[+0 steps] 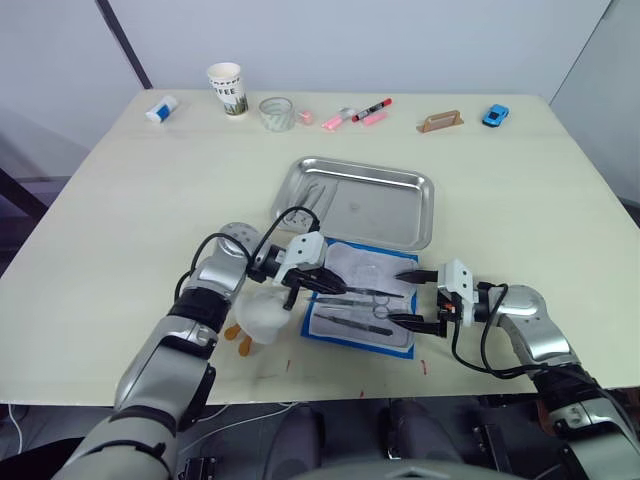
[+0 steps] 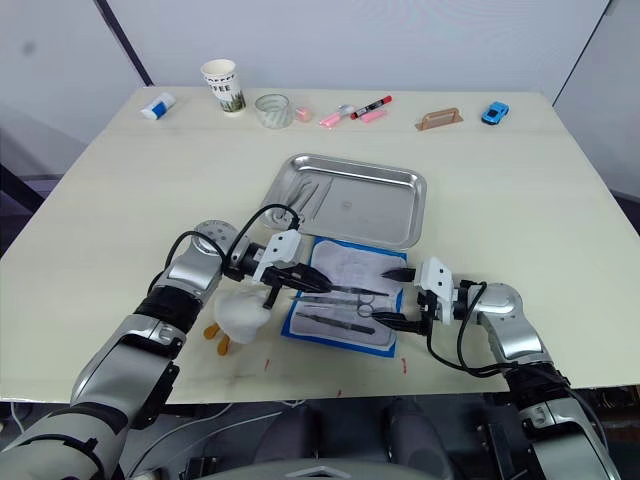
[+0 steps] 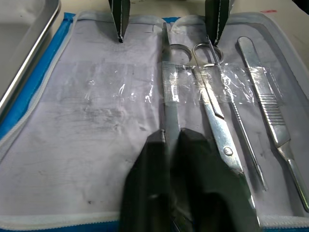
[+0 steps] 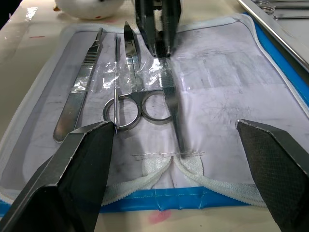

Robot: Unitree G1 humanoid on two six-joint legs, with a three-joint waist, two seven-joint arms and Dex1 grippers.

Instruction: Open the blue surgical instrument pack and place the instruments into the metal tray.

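Observation:
The blue surgical instrument pack (image 1: 355, 265) lies open in front of the metal tray (image 1: 385, 205), pale lining up. Several instruments sit in it under a clear strap: a flat slim tool (image 3: 170, 96), scissors (image 3: 212, 111), a thin probe (image 3: 244, 135) and a ridged scalpel handle. My left gripper (image 1: 330, 283) is shut on the flat slim tool at the pack's left part. My right gripper (image 1: 405, 297) stands open at the pack's right edge, its fingertips (image 4: 108, 128) on either side of the tool ends without touching them. A few more instruments (image 1: 313, 195) lie in the tray's left end.
A white plush toy (image 1: 258, 318) lies against the pack's left side, under my left wrist. Along the far edge stand a paper cup (image 1: 227, 88), a clear glass cup (image 1: 277, 113), pens including a red-capped marker (image 1: 372, 108), a wooden handle (image 1: 440, 121) and a blue toy car (image 1: 495, 115).

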